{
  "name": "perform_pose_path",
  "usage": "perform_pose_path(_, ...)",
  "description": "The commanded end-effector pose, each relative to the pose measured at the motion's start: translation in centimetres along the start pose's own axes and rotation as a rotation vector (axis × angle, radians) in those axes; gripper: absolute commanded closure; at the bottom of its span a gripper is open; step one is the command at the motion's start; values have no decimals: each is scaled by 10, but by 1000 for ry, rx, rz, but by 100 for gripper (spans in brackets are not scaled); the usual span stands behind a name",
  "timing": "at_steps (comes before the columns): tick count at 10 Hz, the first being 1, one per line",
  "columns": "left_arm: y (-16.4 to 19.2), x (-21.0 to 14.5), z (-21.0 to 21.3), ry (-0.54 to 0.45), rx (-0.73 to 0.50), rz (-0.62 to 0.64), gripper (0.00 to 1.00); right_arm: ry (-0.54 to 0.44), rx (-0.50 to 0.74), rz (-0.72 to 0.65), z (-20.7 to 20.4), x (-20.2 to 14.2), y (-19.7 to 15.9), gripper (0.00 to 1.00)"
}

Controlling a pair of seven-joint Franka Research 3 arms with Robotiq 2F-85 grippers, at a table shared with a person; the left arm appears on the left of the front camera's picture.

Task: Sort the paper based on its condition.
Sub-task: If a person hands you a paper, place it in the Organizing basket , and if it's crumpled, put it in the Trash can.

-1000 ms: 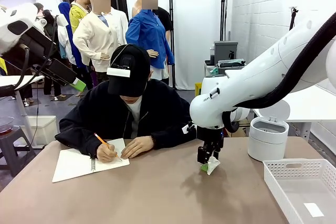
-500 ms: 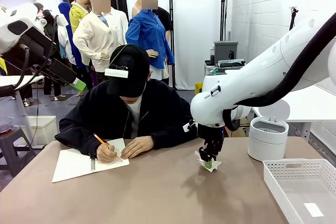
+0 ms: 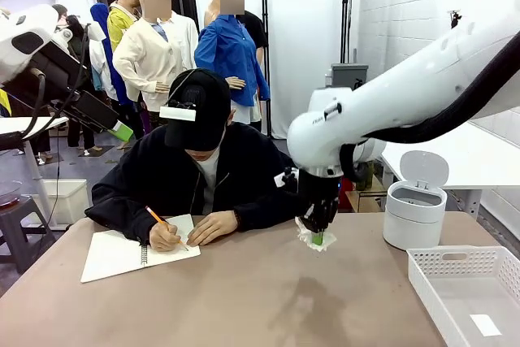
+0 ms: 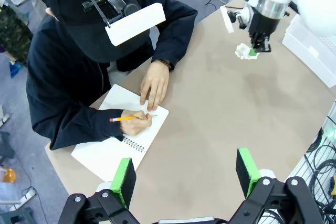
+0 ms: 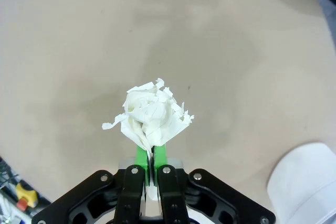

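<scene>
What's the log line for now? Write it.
right tool: shut on wad | wad: above table | left tool: open | person: writing in notebook | bin: lid up

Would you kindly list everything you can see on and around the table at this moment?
crumpled paper: one, white, pinched in the right gripper
notebook: one, white, spiral-bound, open before the person
pencil: one, orange, held over the notebook
lidded bin: one, white, lid up, far right of the table
basket: one, white, near right corner, a small paper slip inside
table: one, brown
person's hands: two, on the notebook
left gripper: open, above the table
right gripper: shut on the crumpled paper
</scene>
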State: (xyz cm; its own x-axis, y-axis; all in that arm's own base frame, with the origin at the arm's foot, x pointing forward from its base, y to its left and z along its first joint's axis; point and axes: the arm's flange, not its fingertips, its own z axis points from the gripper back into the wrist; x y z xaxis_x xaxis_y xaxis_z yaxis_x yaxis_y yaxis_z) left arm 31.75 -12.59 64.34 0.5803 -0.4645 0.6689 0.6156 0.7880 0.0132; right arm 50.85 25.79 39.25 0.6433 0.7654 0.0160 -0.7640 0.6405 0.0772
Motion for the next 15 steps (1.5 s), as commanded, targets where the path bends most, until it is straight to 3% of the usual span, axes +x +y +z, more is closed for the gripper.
perform_pose_path(1, 0, 0, 1, -2, 0, 1, 0, -28, -13, 4, 40, -20, 9, 95)
perform_pose_path(5, 0, 0, 1, -2, 0, 1, 0, -128, -183, -145, 129, -51, -4, 95)
perform_pose_path(9, 0, 0, 1, -2, 0, 1, 0, -218, -338, -318, 175, -100, -46, 95)
perform_pose_path(11, 0, 0, 1, -2, 0, 1, 0, -217, -350, -405, 178, -123, -78, 95)
perform_pose_path(15, 0, 0, 1, -2, 0, 1, 0, -150, -335, -514, 138, -134, -148, 95)
